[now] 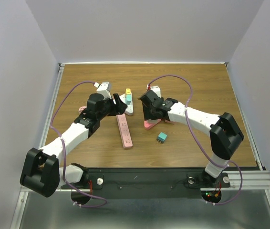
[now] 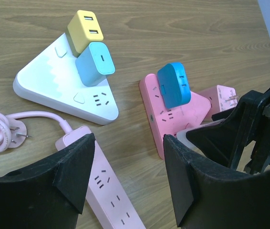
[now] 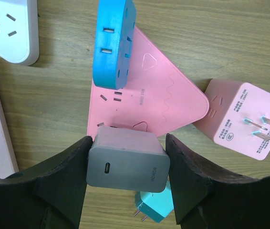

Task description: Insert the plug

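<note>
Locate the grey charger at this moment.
In the right wrist view, the grey charger is clamped between the jaws of the right gripper, at a corner of the pink triangular power strip, below the blue adapter.

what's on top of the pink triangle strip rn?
Blue adapter plugged into the pink triangle strip. Right pincer holds a grey charger over one corner; prongs and socket beneath are hidden.

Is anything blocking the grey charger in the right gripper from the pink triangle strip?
Nothing visible. The grey charger hangs over free sockets on the pink triangle strip; the blue adapter is plugged in farther along.
</note>
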Motion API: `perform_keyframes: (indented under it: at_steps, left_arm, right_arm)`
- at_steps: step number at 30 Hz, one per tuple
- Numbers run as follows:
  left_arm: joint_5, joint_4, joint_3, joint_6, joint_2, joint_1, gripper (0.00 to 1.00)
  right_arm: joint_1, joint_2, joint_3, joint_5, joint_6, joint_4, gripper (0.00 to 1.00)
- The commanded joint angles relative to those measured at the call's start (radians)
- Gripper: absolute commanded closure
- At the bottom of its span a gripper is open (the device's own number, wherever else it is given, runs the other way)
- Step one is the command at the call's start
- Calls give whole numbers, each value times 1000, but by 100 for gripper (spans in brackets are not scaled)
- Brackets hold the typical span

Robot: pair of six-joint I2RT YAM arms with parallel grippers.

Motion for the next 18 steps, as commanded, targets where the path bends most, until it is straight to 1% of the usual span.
perform_keyframes:
  at_steps: [1, 14, 18]
  left_arm:
    - [11, 51, -10, 6, -10, 5, 30]
    - [25, 60, -13, 11, -4, 5, 30]
    - [29, 60, -13, 11, -6, 5, 30]
  right_arm:
    - [12, -3, 56, 81, -15, 46, 100]
    - [25, 9, 52, 58, -25, 47, 100]
    - [38, 15, 42, 78, -22, 47, 100]
